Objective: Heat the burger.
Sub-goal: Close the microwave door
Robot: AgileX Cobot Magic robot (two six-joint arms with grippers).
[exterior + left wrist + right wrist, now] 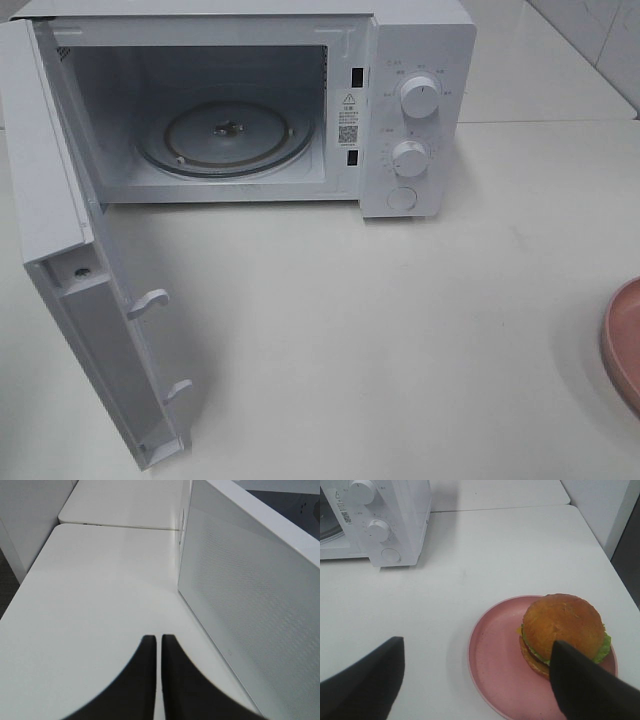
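Observation:
The burger (pixel 563 625), with a golden-brown bun and green lettuce, sits on a pink plate (pixel 495 660) in the right wrist view. My right gripper (pixel 477 642) hovers open above the plate's near side; one finger (pixel 585 685) overlaps the burger's edge and the other stands over bare table. The burger itself is out of the exterior high view, where only the plate's rim (pixel 625 340) shows at the right edge. My left gripper (pixel 158 637) is shut on nothing, high over the table beside the microwave's open door (pixel 250 595). Neither arm appears in the exterior high view.
The white microwave (pixel 420 60) stands at the back with its door (pixel 60 200) swung wide toward the front left. Its glass turntable (pixel 225 135) holds nothing. Two knobs (pixel 418 97) and a button sit on its right panel. White table (pixel 400 330) lies between microwave and plate.

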